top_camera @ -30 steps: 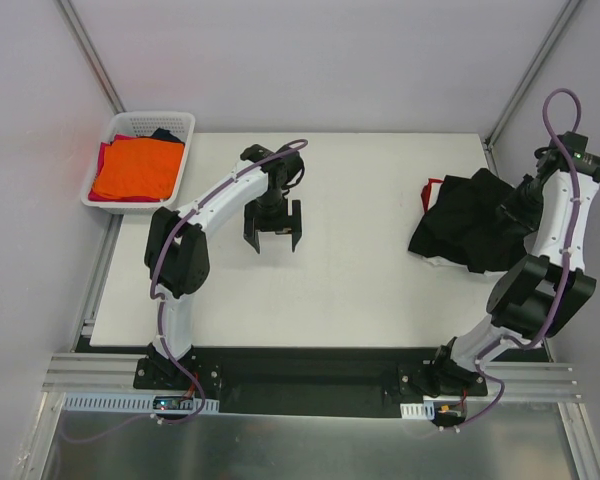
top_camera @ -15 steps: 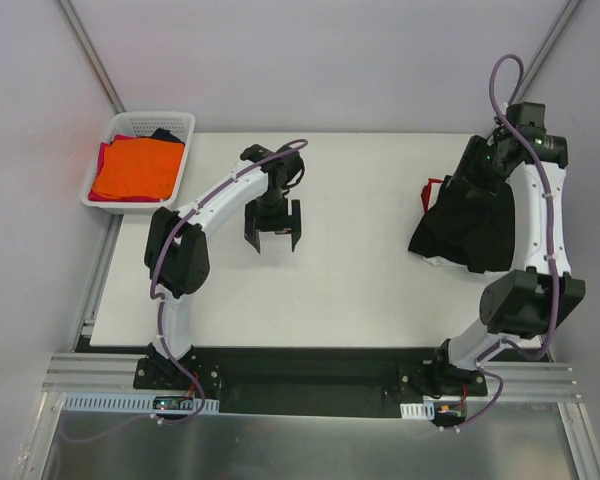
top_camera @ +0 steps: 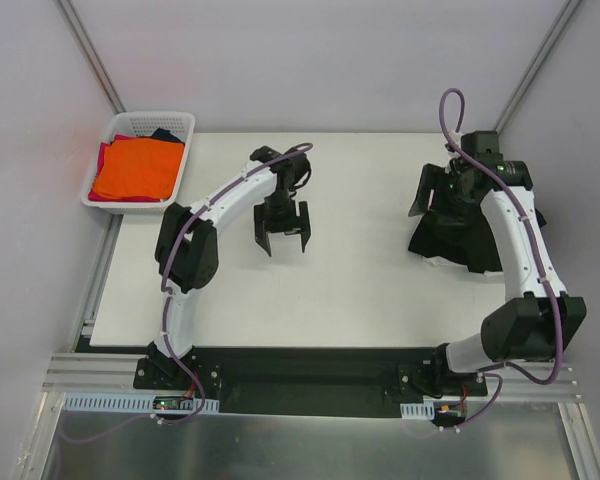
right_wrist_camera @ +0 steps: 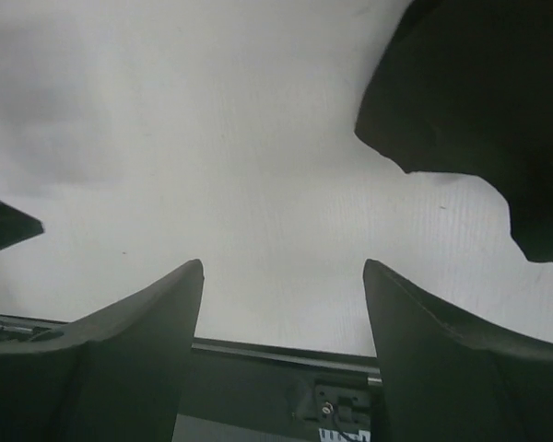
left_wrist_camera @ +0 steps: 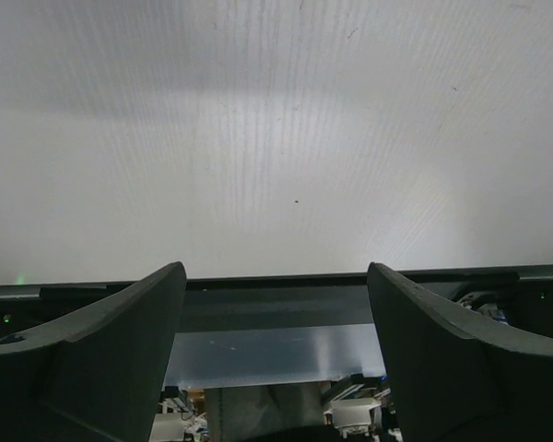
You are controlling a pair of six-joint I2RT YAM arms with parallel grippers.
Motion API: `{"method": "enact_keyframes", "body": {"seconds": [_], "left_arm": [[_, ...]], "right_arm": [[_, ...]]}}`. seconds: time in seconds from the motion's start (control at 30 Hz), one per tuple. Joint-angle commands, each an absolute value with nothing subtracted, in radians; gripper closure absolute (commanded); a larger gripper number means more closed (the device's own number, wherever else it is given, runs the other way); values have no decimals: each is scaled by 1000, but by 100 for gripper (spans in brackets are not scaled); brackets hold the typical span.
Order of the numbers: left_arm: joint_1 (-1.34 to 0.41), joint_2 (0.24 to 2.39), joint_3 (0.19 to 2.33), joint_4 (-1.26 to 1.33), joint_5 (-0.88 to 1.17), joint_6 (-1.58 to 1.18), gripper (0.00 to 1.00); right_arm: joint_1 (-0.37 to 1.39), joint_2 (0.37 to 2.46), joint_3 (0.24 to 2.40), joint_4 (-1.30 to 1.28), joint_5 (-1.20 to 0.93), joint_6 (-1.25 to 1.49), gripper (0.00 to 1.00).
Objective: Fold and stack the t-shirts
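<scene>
The black t-shirt heap (top_camera: 467, 240) lies crumpled at the right side of the table (top_camera: 360, 285), well apart from the white basket (top_camera: 90, 187) at the far left corner, where an orange t-shirt (top_camera: 135, 168) sits folded on top of other colours. The right gripper (right_wrist_camera: 284, 267) hangs at the far-left edge of that heap with its jaws spread and nothing between them. In its wrist view bare table fills the gap, and the dark cloth sits off to the upper right, outside the fingers. So the cloth lies to the right of the jaws and towards the near edge, not under them, and a grasp would probably need a short shift that way before closing. The heap has no clean long axis; it looks slightly longer from left to right than from far to near, and no hem or sleeve can be picked out. The left gripper (top_camera: 283, 238) is also wide open and empty, over bare table left of centre, well apart from the heap. The right arm is clearly the nearer one for the pick.
</scene>
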State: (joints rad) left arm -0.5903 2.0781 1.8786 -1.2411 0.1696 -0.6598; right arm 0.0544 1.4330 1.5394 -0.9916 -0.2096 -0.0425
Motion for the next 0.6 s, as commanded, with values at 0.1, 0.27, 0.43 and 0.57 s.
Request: {"method": "enact_keyframes", "body": {"seconds": [0.1,0.27,0.43,0.57], "left_arm": [[-615,2115,2035,-1214,221,-652,15],[-669,2187,2210,-1157,348,-595,13],[-678,2200,2195,-1140,377,-575,14],[-678,2180,2137,-1121,351,-572,15]], "right_arm": [[49,1444,1551,-1121,33,-23,27],[29,1474,1627,-1228,210,46,31],[-44,1489,1736,-1293,319,54,38],[-124,1543,1801,-1376,405,58,63]]}}
